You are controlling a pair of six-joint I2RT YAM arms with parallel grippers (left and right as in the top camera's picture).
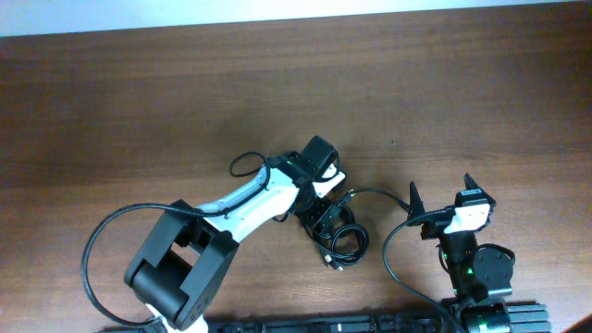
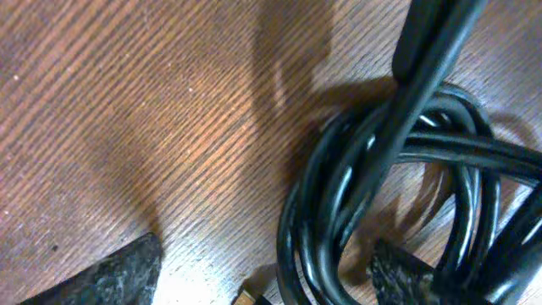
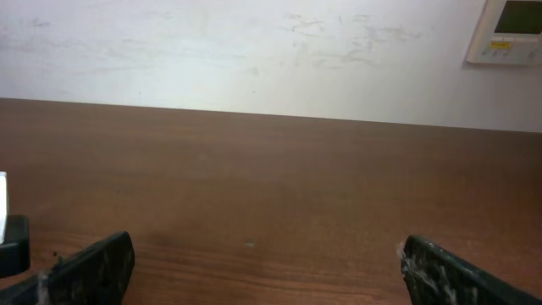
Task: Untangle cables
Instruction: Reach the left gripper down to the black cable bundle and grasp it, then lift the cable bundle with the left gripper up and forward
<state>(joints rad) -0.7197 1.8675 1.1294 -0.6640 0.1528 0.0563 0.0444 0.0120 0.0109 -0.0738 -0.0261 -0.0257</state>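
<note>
Your left gripper (image 2: 262, 278) hangs open low over the counter (image 2: 127, 102) — one finger over bare wood, the other poking in among the cables (image 2: 339, 195), whose coil lies partly between the fingers. Close here and you'll likely pinch several strands at once, so a pull would drag the whole bundle or tighten it. Your right gripper (image 3: 262, 275) is open too, off to the side, holding nothing — so nothing anchors the coil.
</note>
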